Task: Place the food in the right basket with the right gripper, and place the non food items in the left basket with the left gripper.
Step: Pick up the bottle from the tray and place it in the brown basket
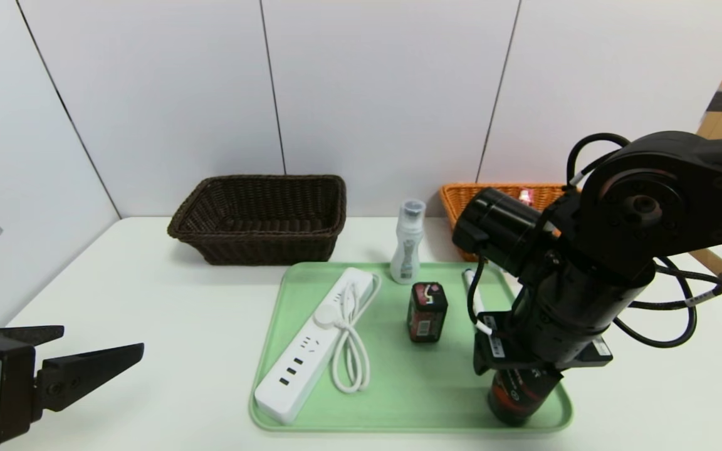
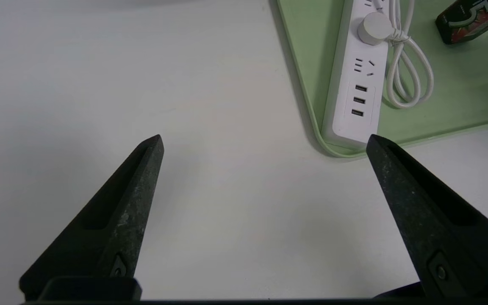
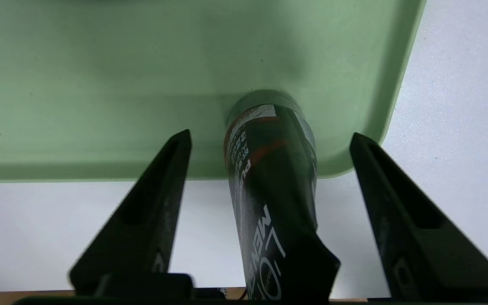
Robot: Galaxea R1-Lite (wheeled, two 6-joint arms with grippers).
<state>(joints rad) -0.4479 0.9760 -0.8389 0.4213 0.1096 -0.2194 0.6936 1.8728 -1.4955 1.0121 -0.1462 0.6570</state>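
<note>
Tube [image 3: 271, 186], lettered "MEN", stands at the tray's [image 1: 398, 401] 5 o'clock between the right gripper's [image 3: 269, 140] spread, untouching fingers.

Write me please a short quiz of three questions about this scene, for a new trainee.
1. True or false: the right claw has one finger on each side of the black tube, not touching it.
2. The white power strip lies on the green tray's: A) left side; B) right side; C) middle.
3. Fill in: the left claw hovers open over the bare ____.
Key: 1 true; 2 A; 3 table.
</note>
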